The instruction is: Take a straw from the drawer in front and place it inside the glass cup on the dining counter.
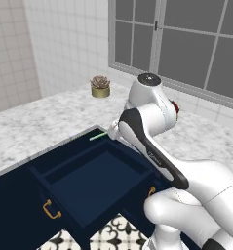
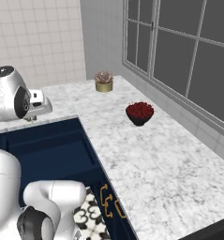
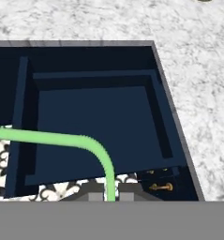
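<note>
**Straw held above the open drawer**

A light-green straw (image 3: 62, 139) sits pinched between the two dark fingertips of the gripper (image 3: 110, 191), which is clenched on its lower end. In the hand view the straw rises from the fingertips, curves at a ribbed bend and runs off to the left edge of the picture, thin and bright against the navy below. In the left base view its tip (image 1: 98, 136) pokes out beside the white arm, just below the worktop's front edge. Beneath it the drawer (image 1: 91, 181) stands pulled out, a shallow navy box with a brass bow handle (image 1: 51, 210) on its front panel. Farther right, on the marble worktop (image 2: 146, 154), a potted succulent (image 2: 103, 81) stands near the back corner and a dark bowl of red fruit (image 2: 139, 113) sits toward the window side.
</note>
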